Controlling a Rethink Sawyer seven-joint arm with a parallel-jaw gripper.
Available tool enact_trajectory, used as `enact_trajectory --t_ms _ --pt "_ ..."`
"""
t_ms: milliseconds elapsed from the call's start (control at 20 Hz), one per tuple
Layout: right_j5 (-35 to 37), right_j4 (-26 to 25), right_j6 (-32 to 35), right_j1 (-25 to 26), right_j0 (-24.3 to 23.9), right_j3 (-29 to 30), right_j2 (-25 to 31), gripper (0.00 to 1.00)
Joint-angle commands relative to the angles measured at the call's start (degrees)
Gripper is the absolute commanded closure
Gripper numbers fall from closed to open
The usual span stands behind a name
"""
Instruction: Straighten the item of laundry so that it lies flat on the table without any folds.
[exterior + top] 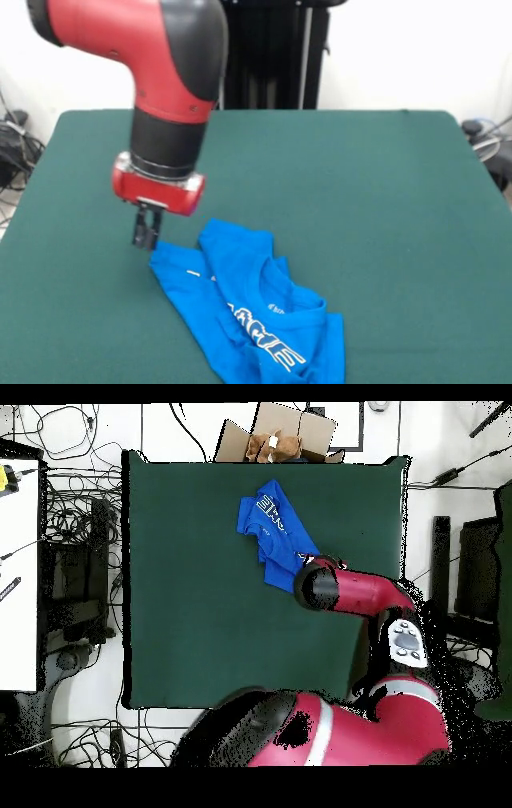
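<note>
The bright blue T-shirt [256,320] lies crumpled on the dark green table [376,200], near the front edge and left of centre. Its body is folded over itself and the white lettering is partly visible. My gripper [146,234] hangs from the red and black arm and looks shut. Its tips are low, at the shirt's far left corner, and I cannot tell whether fabric is pinched. In the overhead view the shirt [266,522] lies near the table's [200,594] top edge. There the arm's wrist [318,584] covers the gripper and the shirt's lower end.
An open cardboard box [282,434] stands just beyond the table's top edge in the overhead view. Cables and equipment [70,554] lie on the floor to the left of the table. The robot's black pedestal [272,52] stands behind the table's far edge.
</note>
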Motion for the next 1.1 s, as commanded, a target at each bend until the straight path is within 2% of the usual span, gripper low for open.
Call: enact_trajectory --t_ms 50,250,700,1100 --pt "1.8 5.3 14.9 5.5 3.4 -1.4 -3.1 1.0" --pt "-0.8 5.9 13.4 7.1 2.8 -0.8 -3.7 1.0" --pt "-10.6 4.3 11.4 10.7 -2.3 0.7 -0.7 1.0" --pt "-12.1 4.2 9.8 12.1 -3.4 0.7 -2.0 1.0"
